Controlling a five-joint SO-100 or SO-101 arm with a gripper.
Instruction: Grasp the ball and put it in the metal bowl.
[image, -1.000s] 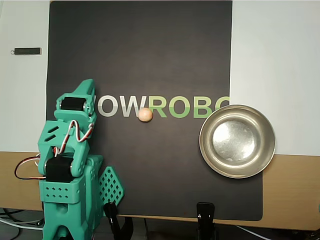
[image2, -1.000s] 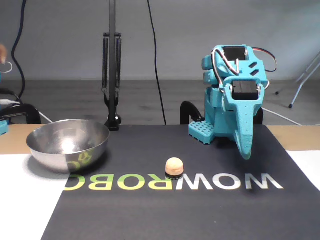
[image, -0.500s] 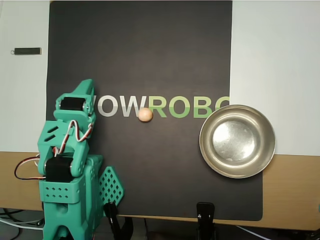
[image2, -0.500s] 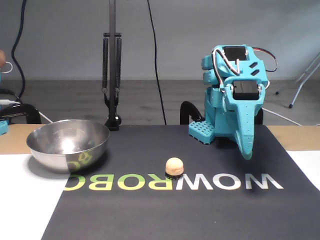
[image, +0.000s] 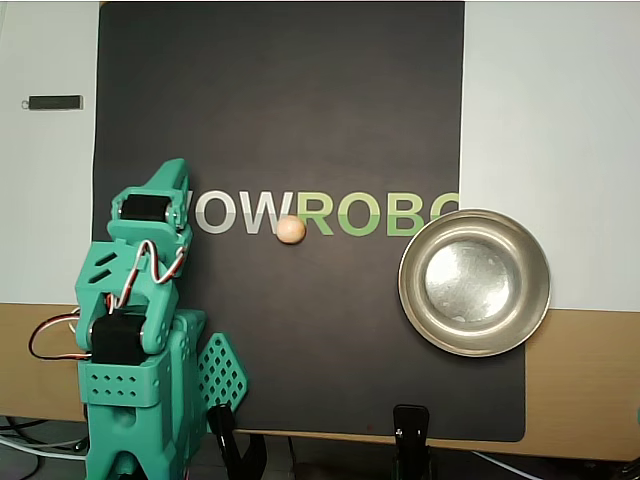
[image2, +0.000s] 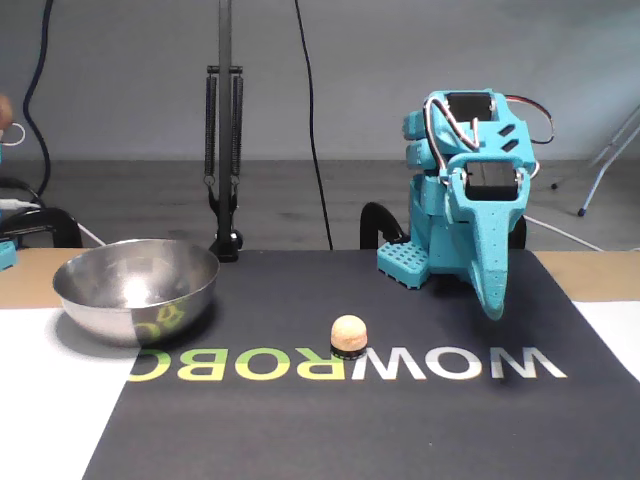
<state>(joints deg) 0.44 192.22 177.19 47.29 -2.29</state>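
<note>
Nothing had moved since the earlier frames: arm, ball and bowl sat exactly where they were.

Left to right in the overhead view: a small dark flat stick-like object (image: 55, 102) lay on the white surface at far left. Next, the teal 3D-printed arm (image: 135, 330) was folded over its base at the lower left of the black mat (image: 280, 100), with the gripper (image: 172, 175) pointing up-frame near the "W" of the printed lettering. The fingers looked pressed together, holding nothing, though the seam was hard to read in either view. The small smooth peach-tan ball (image: 290, 230) sat on the mat between the white and green letters, well apart from the gripper. The wide shiny metal bowl (image: 415, 300) sat at right, overlapping the mat edge, empty.

In the fixed view the order was mirrored: bowl (image2: 75, 290) left, ball (image2: 349, 333) centre on a small dark ring, gripper (image2: 493, 305) hanging nose-down at right.

Progress: none of it done, judging by the layout. Reach, grasp, carry and drop all remained.
</note>
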